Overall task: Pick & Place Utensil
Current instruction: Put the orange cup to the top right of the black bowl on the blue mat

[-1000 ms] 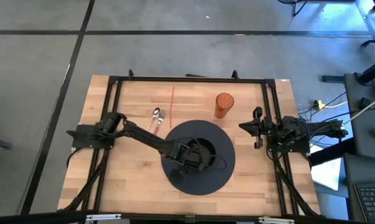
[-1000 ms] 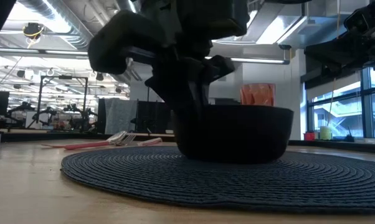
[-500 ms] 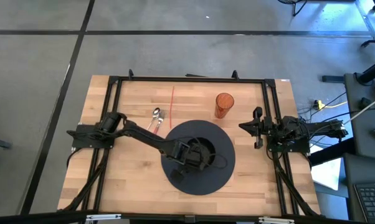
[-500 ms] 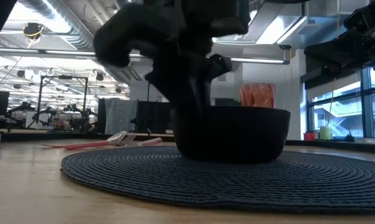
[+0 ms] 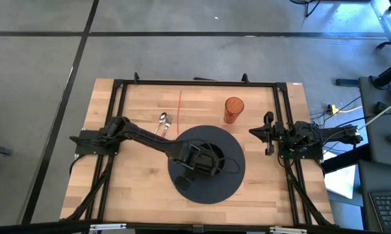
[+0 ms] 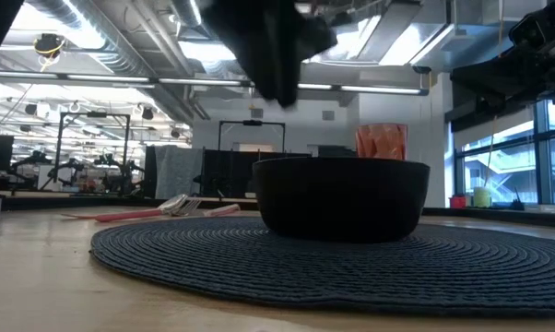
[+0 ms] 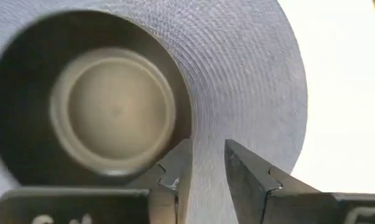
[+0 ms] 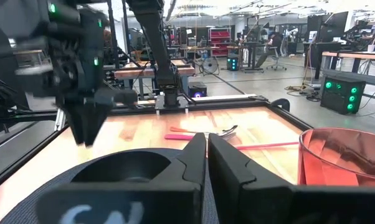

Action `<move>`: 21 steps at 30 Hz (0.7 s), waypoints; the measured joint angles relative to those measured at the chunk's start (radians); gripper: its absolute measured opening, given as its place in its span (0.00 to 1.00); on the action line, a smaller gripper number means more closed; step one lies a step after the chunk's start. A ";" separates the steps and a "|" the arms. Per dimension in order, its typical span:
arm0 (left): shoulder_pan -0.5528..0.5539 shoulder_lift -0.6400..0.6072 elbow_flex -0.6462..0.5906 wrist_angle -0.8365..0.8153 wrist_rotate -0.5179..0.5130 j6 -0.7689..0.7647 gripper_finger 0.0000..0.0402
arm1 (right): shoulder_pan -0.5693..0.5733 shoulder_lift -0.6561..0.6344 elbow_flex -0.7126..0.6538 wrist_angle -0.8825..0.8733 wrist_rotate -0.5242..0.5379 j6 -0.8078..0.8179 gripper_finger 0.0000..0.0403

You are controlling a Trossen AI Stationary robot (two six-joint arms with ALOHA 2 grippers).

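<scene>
Above the bowl [image 5: 212, 158] your left gripper [image 7: 203, 163] hangs, jaws narrowly apart, empty. Utensils [image 5: 163, 121] lie on the table beyond the mat [image 5: 231, 185]; reach there next. Right gripper [image 8: 206, 155] waits closed.

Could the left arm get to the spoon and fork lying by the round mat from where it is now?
Probably yes. The left gripper hangs over the black bowl with its jaws a little apart and nothing in them. The spoon and fork lie on bare wood beside the mat, with nothing lying between.
</scene>
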 joint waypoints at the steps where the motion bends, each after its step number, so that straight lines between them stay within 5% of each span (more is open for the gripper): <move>1: 0.000 -0.016 0.008 -0.022 -0.001 0.023 0.20 | 0.000 0.000 0.000 0.000 0.000 0.000 0.05; 11: 0.139 -0.370 -0.056 0.064 -0.057 0.079 0.01 | 0.000 0.000 0.000 -0.003 -0.002 -0.001 0.05; 15: 0.246 -0.596 -0.289 0.313 -0.051 0.072 0.01 | 0.000 0.000 0.000 -0.003 -0.003 -0.001 0.05; 21: 0.461 -0.927 -0.828 0.963 -0.079 -0.123 0.01 | 0.000 0.000 0.000 -0.003 -0.003 -0.003 0.05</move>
